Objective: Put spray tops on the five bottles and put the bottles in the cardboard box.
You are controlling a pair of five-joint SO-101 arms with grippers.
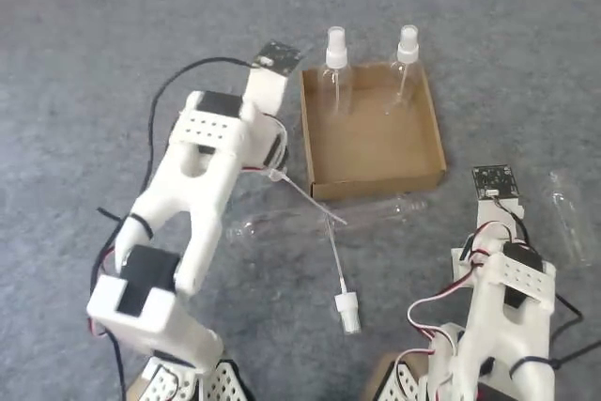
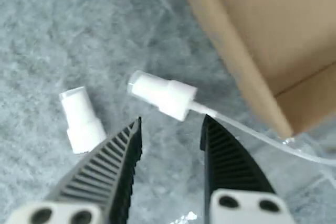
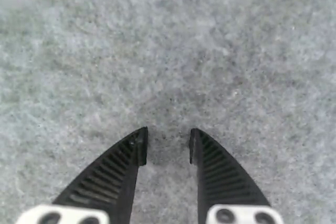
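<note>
In the left wrist view my left gripper (image 2: 172, 120) is open just short of a white spray top (image 2: 163, 95) that lies on the carpet with its thin tube (image 2: 252, 132) trailing toward the cardboard box (image 2: 252, 35). A second loose spray top (image 2: 81, 120) lies beside it. From above, the left arm (image 1: 202, 166) ends by the left wall of the cardboard box (image 1: 376, 176), where two capped bottles (image 1: 336, 72) (image 1: 406, 65) stand at the back. Another spray top (image 1: 347, 312) lies in front. My right gripper (image 3: 168, 130) is open over bare carpet.
Clear uncapped bottles lie on the grey carpet: one in front of the box (image 1: 385, 206), one left of it (image 1: 252, 227), one at the far right (image 1: 568, 213). The right arm (image 1: 502, 279) sits near the front right.
</note>
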